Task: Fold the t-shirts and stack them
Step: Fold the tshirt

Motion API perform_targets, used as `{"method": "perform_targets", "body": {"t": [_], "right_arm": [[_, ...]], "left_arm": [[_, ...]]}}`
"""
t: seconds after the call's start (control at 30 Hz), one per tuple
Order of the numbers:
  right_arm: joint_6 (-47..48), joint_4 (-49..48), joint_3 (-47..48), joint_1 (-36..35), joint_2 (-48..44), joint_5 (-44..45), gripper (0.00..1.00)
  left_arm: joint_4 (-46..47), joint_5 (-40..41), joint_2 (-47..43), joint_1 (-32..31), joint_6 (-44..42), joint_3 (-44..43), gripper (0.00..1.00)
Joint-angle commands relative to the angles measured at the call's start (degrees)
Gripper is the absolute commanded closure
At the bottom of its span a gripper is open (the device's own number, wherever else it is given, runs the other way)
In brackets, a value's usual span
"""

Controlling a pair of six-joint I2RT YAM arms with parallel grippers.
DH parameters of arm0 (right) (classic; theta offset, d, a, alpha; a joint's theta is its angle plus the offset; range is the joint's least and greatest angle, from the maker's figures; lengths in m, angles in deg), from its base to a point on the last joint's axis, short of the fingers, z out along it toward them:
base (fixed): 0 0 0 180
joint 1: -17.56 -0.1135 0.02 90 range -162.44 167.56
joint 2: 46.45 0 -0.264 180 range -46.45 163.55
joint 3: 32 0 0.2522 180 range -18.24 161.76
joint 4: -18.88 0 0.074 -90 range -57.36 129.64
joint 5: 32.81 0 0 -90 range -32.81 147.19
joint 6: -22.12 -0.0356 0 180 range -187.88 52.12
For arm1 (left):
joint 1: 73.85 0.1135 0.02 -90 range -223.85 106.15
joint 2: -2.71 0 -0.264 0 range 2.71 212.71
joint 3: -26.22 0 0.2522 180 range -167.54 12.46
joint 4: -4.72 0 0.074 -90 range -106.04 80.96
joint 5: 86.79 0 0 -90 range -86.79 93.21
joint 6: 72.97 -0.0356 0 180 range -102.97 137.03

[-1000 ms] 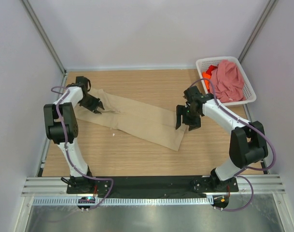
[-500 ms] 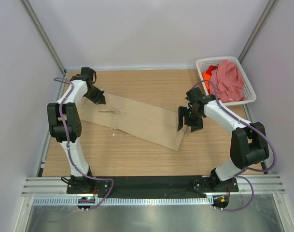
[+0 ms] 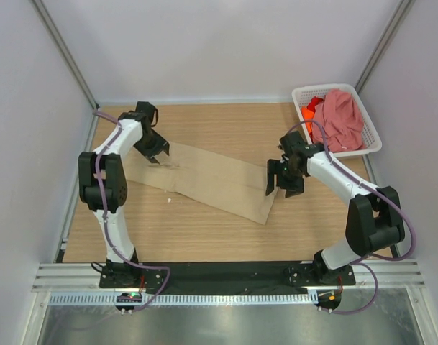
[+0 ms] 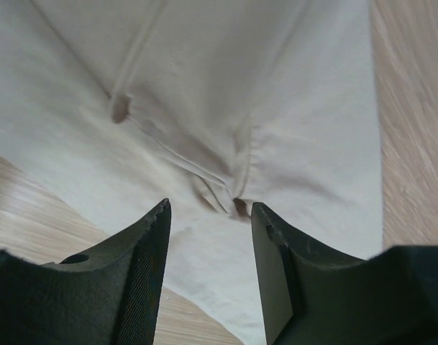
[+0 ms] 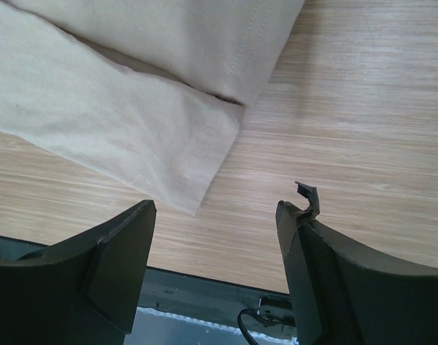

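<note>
Beige shirt (image 3: 204, 180): lies flat on the tabletop (image 3: 226, 122), folded into a long, narrow band. Runs slantwise from beneath the left jaws across to just beside the right jaws. Looks smooth along most of its length, with a few small creases and a puckered fold of cloth (image 4: 226, 93) right ahead of the left jaws. Ends near the right jaws in a layered, stitched corner (image 5: 132, 108), top layer set a little back from the one under it.

Left jaws: stand partly apart, pointed down over the band's far end, nothing between them. Hang close above the cloth; cannot tell whether touching it.

Right jaws: stand wide apart, empty. Sit low over bare wood at the band's other end, with the stitched corner just ahead and toward one finger, not between the two.

Pink shirt (image 3: 341, 118): lies bunched in a heap, well apart from the right jaws, beyond them and off to their outer side. Fills most of a white basket (image 3: 362, 150) in the far corner of the tabletop.

Orange shirt (image 3: 310, 111): peeks out from under the pink one, on the basket side nearer the right jaws. Shows only a small patch; rest hidden.

Left arm (image 3: 107, 165): reaches far forward along its own edge of the tabletop. Right arm (image 3: 341, 180): bends inward toward the band's end.
</note>
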Motion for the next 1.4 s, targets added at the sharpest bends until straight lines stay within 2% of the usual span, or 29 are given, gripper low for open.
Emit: {"method": "perform_targets", "body": {"t": [0.0, 0.27, 0.53, 0.83, 0.9, 0.93, 1.03, 1.37], "right_arm": [[0.96, -0.78, -1.13, 0.55, -2.67, -0.42, 0.25], [1.92, -0.43, -1.31, 1.87, -2.93, -1.04, 0.25], [2.89, 0.1, -0.96, 3.01, -2.76, -1.39, 0.25], [2.89, 0.18, -1.04, 3.37, -2.93, -1.66, 0.25], [2.89, 0.1, -1.22, 3.54, -2.85, -1.57, 0.25], [2.8, 0.01, -1.22, 3.54, -2.84, -1.74, 0.25], [2.8, 0.1, -0.96, 3.63, -2.58, -1.92, 0.25], [0.87, -1.31, 0.8, 3.54, -0.56, -4.2, 0.25]], "left_arm": [[0.05, 2.48, -2.9, 1.93, -0.96, 1.19, 0.5], [-1.01, 1.69, -0.35, 5.36, -1.5, 0.75, 0.54], [-2.15, 1.34, 2.28, 5.71, 0.79, 0.57, 0.54], [-1.98, 2.39, 4.57, 6.06, 0.97, -1.19, 0.58], [-1.89, 2.13, 5.1, 6.06, 0.88, -1.8, 0.67], [-2.06, 1.95, 5.88, 6.15, 0.79, -2.67, 0.79], [-3.38, 1.34, 6.94, 6.06, 0.18, -5.22, 1.0], [-6.1, 3.09, 7.9, -1.05, -0.62, -15.67, 1.0]]}}
